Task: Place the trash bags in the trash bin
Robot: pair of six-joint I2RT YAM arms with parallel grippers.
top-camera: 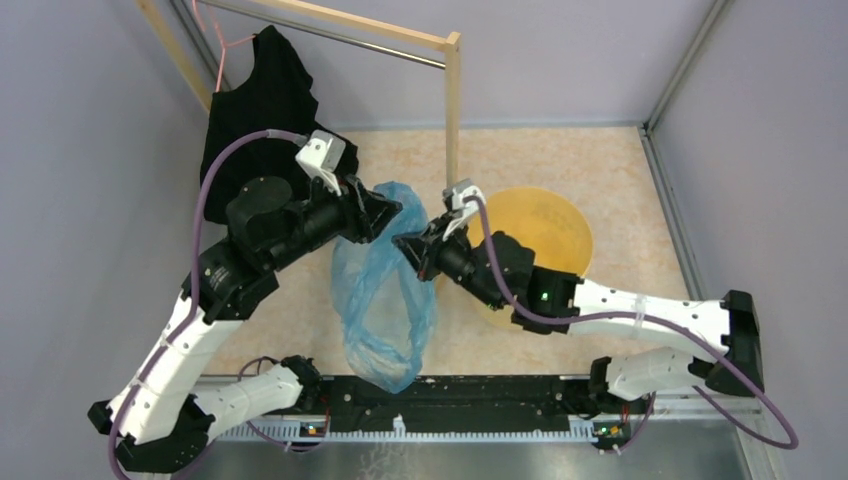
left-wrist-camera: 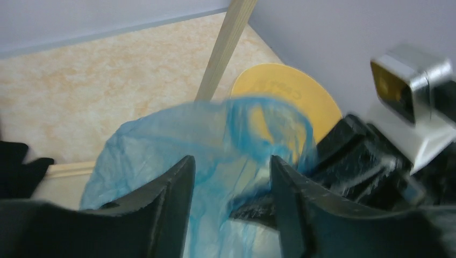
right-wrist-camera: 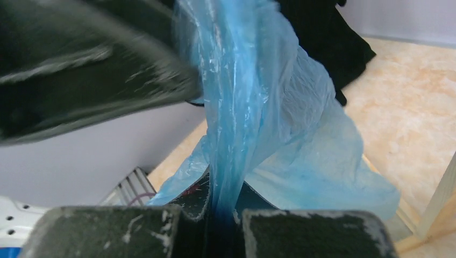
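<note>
Trash bag (top-camera: 385, 300), blue, translucent: centre of top view, hanging, its top pinched between closed fingers of right gripper (top-camera: 415, 245). Left gripper (top-camera: 393, 213): fingers parted, just beside bag's top. Trash bin (top-camera: 555, 235): upright, right of centre.

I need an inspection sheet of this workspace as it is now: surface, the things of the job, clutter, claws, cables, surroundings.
Surface: beige marbled table; no spill seen.
Job's things: blue trash bag hangs between the two arms, not in the bin; trash bin stands upright to its right, by the rack post.
Clutter: black garment on a pink hanger, hung on the wooden rack.
Grippers: left claw open, the bag's top just in front of it; right claw shut on the bag.
Cables: a purple cable loops along each arm, away from the bag.
Surroundings: grey walls; nothing else seen.
</note>
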